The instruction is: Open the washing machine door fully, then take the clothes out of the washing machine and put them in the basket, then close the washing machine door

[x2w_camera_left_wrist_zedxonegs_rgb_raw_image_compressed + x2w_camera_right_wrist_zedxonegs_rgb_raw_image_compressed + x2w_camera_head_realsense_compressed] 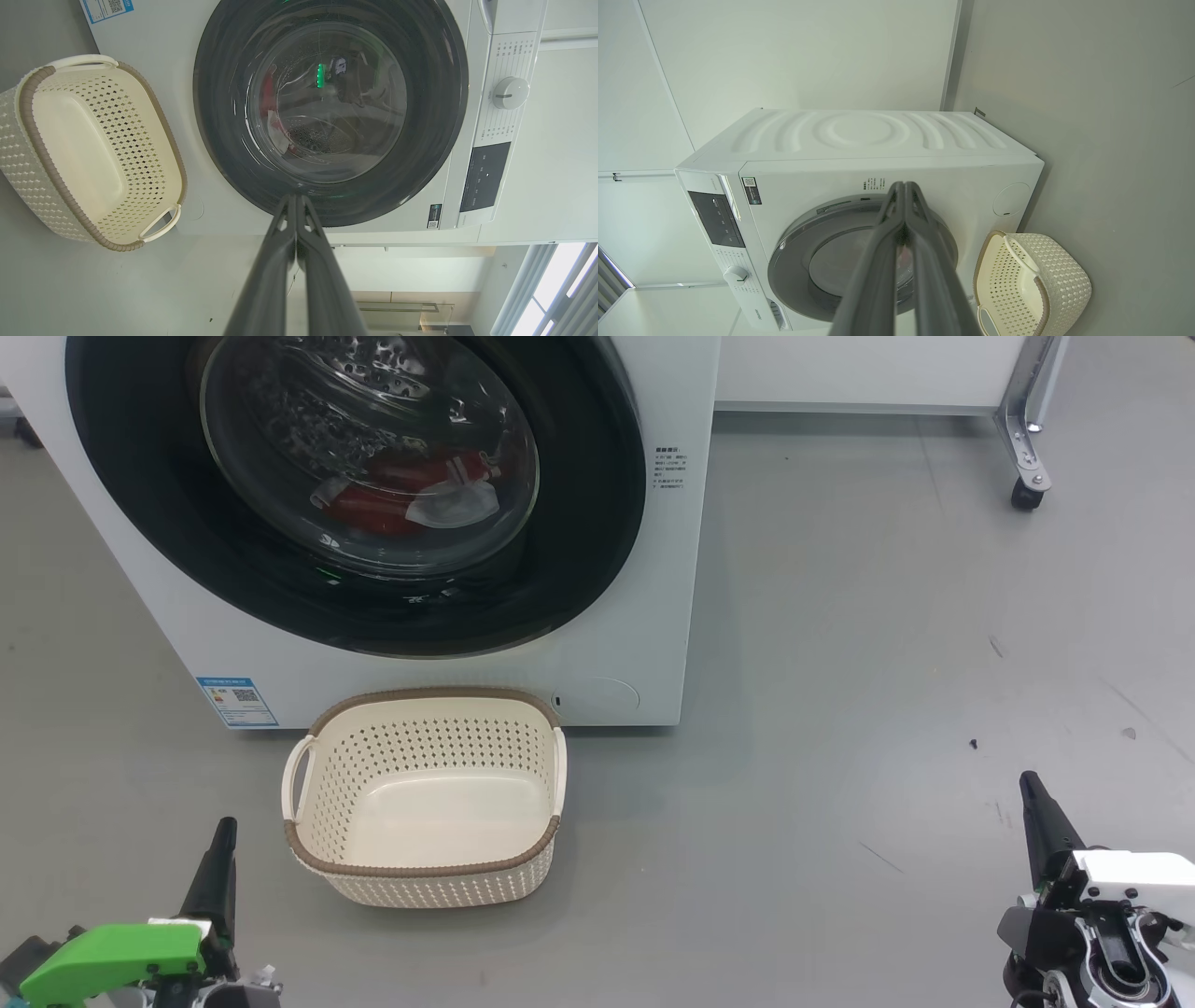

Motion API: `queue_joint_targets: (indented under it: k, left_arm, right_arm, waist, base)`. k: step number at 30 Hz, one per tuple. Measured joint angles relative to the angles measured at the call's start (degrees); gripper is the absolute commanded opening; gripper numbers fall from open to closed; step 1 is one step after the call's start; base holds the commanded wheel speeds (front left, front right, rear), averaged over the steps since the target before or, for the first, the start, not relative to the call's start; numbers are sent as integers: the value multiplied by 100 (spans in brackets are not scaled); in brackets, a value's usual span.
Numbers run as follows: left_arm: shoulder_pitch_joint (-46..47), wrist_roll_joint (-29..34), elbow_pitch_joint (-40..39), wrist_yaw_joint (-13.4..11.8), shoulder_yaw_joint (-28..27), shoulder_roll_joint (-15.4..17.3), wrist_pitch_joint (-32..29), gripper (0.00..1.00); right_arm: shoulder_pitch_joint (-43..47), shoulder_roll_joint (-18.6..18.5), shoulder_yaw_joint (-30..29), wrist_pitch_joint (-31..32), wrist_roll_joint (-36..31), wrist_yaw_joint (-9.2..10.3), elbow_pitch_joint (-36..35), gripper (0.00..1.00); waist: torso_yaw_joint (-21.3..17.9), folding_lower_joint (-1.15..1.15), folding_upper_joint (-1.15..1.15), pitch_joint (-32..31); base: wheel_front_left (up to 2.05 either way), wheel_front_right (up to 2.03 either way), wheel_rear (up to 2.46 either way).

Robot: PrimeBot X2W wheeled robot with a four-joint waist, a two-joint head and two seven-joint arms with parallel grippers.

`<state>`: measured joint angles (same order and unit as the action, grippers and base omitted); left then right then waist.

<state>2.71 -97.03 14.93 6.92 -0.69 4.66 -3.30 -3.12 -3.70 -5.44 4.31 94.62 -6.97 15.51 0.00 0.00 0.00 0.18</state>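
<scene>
left tool [224, 835] points at the door [602, 523]; basket [429, 889] lies crosswise, upright.

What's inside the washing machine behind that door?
Behind the closed washing machine door, red clothes and a whitish cloth lie low in the steel drum. Anything beneath them is hidden.

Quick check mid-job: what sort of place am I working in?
Likely a lab or test room set up for laundry, not a home: a white washing machine stands on a bare grey floor, a basket in front of it, and a wheeled metal frame stands nearby.
</scene>
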Motion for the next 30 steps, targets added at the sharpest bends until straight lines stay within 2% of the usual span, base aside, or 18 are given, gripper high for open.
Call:
queue_joint_targets:
  k: [30]
  left_arm:
    - [1, 135, 1, 0, -23, -10, -2, 0]
  right_arm:
    - [0, 9, -10, 1, -1, 0, 0, 0]
  waist:
    - [0, 0, 0, 0]
  base:
    - [0, 0, 0]
